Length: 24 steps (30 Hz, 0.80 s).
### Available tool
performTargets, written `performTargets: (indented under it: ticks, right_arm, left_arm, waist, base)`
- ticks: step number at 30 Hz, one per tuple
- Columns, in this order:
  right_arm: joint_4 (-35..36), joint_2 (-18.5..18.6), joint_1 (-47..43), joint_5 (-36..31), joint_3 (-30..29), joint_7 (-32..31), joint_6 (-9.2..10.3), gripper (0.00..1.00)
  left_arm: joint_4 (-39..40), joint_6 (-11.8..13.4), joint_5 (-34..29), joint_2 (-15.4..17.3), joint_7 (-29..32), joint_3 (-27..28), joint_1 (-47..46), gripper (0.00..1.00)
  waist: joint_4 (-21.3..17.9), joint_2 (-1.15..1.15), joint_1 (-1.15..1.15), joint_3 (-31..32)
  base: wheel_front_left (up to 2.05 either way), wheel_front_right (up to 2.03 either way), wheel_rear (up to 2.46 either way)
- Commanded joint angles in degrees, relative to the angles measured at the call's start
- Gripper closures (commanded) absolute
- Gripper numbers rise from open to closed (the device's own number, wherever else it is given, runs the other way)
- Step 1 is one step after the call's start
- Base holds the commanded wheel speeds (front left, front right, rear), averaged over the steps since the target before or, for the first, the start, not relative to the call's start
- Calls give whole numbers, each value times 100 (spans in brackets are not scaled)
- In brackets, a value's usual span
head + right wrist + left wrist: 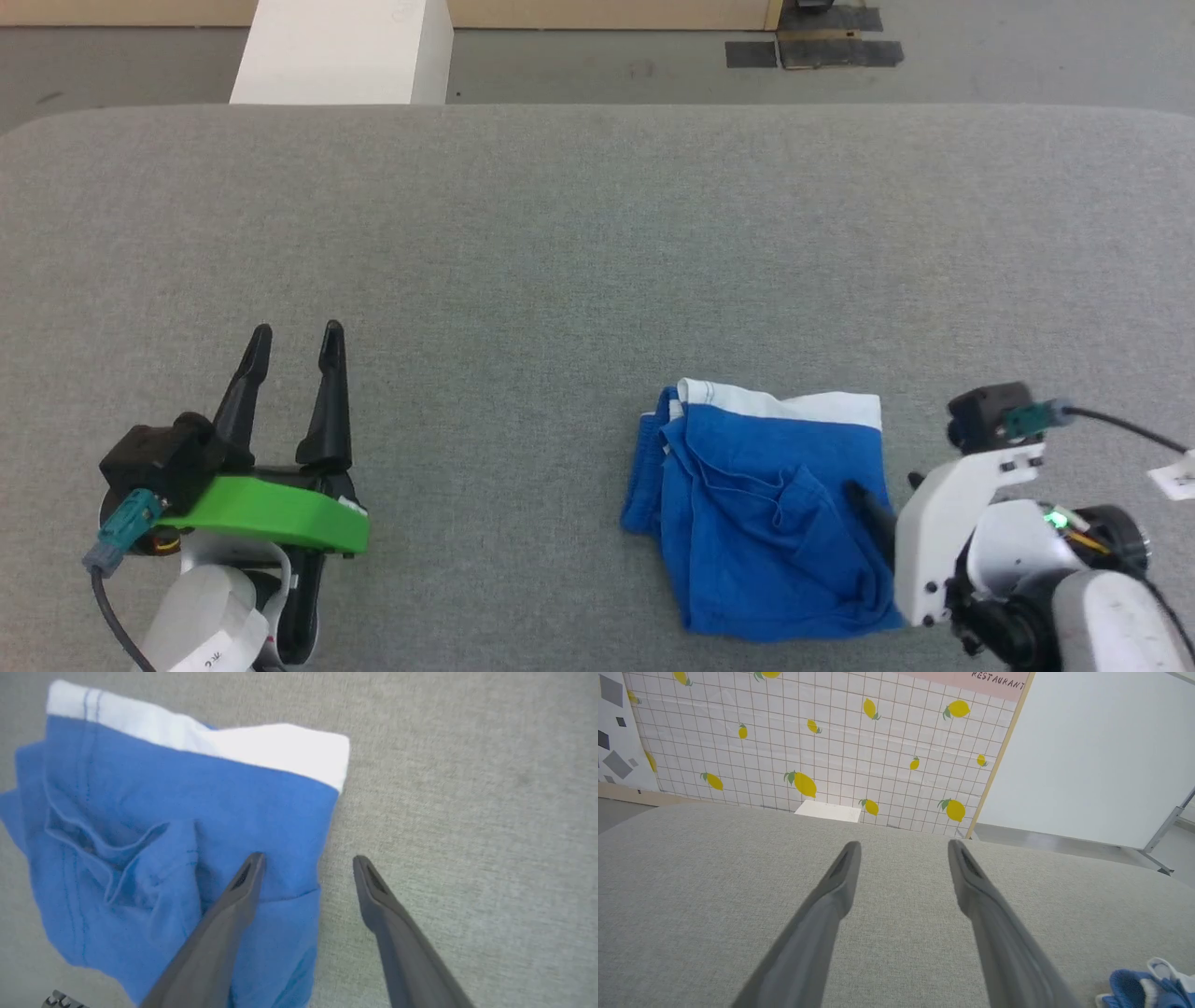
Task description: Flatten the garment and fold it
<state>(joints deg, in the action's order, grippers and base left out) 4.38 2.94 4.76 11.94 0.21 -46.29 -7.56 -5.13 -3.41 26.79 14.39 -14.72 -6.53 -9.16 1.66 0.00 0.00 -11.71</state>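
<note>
A broad table (560, 233) covered in grey, finely woven cloth with rounded far corners bears one garment (775, 523), a pair of soft royal-blue shorts bunched into a rough, squarish bundle. It lies on the near right part of the table in the head view, well apart from the left gripper (297, 329) and directly in front of the right gripper (308, 857). A smooth white band runs along the bundle's far edge, with two thin blue stitch lines crossing it near one corner. The blue knit below is matte and rumpled, with several soft creases and a pocket-like flap folded across its middle; the left side is gathered in loose, wavy layers. There are two grippers, each with two long, dark, tapering fingers of smooth plastic with a slotted tip. The left gripper's fingers stand spread apart above bare table, holding nothing, and a bright green moulded bracket (271, 513) wraps its wrist. The right gripper's fingers are likewise parted: one hangs over the shorts' right edge, the other over bare cloth just beside it; whether either touches cannot be told. Beyond the table stand one white rectangular block (345, 51) and a white tiled wall panel (808, 742) printed with yellow lemons.
</note>
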Motion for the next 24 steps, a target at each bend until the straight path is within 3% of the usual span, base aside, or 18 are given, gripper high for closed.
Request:
performTargets:
  ticks: [1,8,9,10,11,17,21,24]
  right_arm:
    - [-114,-6,-25,-49,94,69,8,0]
    - [-972,-6,143,-75,410,260,8,0]
    - [-1076,-6,172,-84,417,249,8,19]
    - [-1157,-6,206,-96,421,245,8,75]
    - [-1205,-6,236,-95,425,248,8,100]
    - [-1029,-6,498,-364,687,148,8,100]
    - [-576,115,783,-483,1153,-229,8,100]
    - [-247,498,1152,-406,1655,-521,8,100]
  left_arm:
    - [-5,6,15,30,-12,-11,-3,0]
    - [-94,-35,46,44,-14,-48,-41,0]
    - [-104,-38,49,43,-15,-53,-47,0]
    - [-111,-40,50,44,-15,-57,-52,0]
    - [-118,-41,49,45,-15,-60,-55,0]
    - [-125,-9,21,74,-18,-41,14,0]
    - [5,61,15,89,-21,27,175,0]
    - [177,121,28,109,-22,93,309,0]
  waist:
    - [44,0,0,-41]
    - [201,0,0,-97]
    - [218,0,0,-96]
    - [233,0,0,-94]
    - [243,0,0,-90]
    - [116,0,0,19]
    - [-338,0,0,44]
    - [-897,0,0,-47]
  base:
    - [0,0,0]
    - [0,0,0]
    - [0,0,0]
    - [0,0,0]
    - [0,0,0]
    - [0,0,0]
    - [0,0,0]
    - [0,0,0]
